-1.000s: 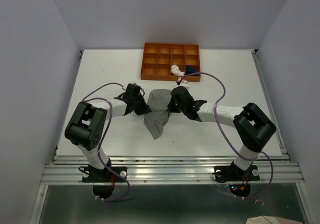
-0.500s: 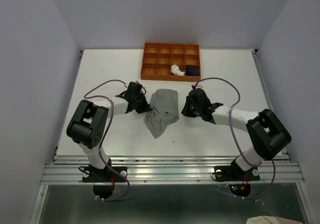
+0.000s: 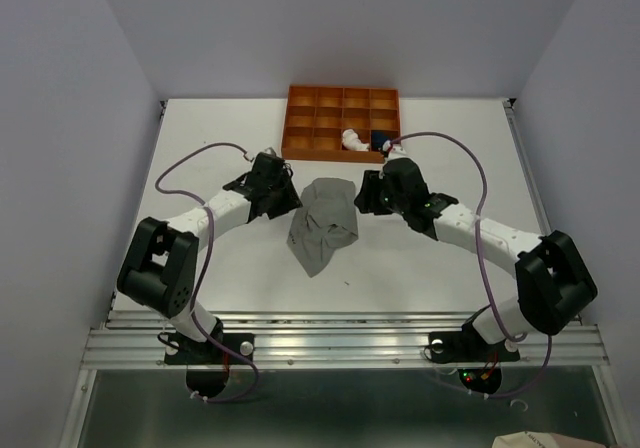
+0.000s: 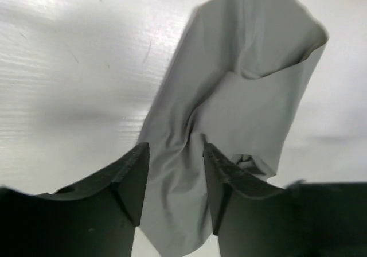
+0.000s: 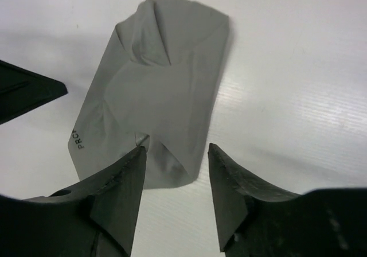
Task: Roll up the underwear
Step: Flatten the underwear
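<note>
The grey underwear [image 3: 322,223] lies loosely folded on the white table, its far end doubled over and its near end tapering to a point. My left gripper [image 3: 288,199] is at its far left edge, open; in the left wrist view the grey underwear [image 4: 246,90] lies under and between the spread fingers of the left gripper [image 4: 175,154]. My right gripper [image 3: 366,197] is open just off the far right edge. In the right wrist view the right gripper [image 5: 176,151] straddles a corner of the grey underwear [image 5: 166,85]. The pale pink-white underwear [image 3: 352,139] and the navy underwear [image 3: 384,141] sit in tray compartments.
An orange compartment tray [image 3: 320,120] stands at the far middle of the table, just beyond both grippers. Purple cables loop off both arms. Bare table [image 3: 220,268] surrounds the cloth on the near side.
Both grippers have opened and let go of the grey underwear, which now lies folded over on the table. The right gripper has drawn off it to the right; both wrists have shifted toward the tray.
</note>
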`<state>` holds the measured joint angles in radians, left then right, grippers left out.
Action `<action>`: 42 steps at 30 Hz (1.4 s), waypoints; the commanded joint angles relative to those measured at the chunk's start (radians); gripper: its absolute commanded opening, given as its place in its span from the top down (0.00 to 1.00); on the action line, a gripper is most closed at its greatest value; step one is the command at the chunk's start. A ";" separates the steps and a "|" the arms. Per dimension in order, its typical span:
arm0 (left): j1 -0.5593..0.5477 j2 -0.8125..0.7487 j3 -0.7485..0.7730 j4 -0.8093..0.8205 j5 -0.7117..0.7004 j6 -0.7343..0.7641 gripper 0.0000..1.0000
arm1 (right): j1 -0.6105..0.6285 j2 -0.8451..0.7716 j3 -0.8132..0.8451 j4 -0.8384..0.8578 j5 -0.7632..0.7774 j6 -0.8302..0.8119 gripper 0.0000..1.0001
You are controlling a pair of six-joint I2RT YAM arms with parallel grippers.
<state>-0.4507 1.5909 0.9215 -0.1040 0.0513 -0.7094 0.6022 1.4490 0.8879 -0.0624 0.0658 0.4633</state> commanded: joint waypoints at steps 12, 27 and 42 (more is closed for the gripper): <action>0.007 0.208 0.356 -0.106 -0.102 0.195 0.31 | -0.084 0.321 0.304 0.007 0.055 -0.015 0.44; 0.003 0.408 0.422 -0.112 -0.067 0.177 0.48 | -0.093 0.508 0.411 0.009 0.048 -0.015 0.44; -0.009 0.216 0.312 -0.028 -0.090 0.134 1.00 | -0.093 0.432 0.326 0.137 -0.155 -0.126 0.99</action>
<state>-0.4557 1.9663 1.2850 -0.1455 0.0196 -0.5526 0.5102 2.0014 1.2713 -0.0299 0.0109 0.4080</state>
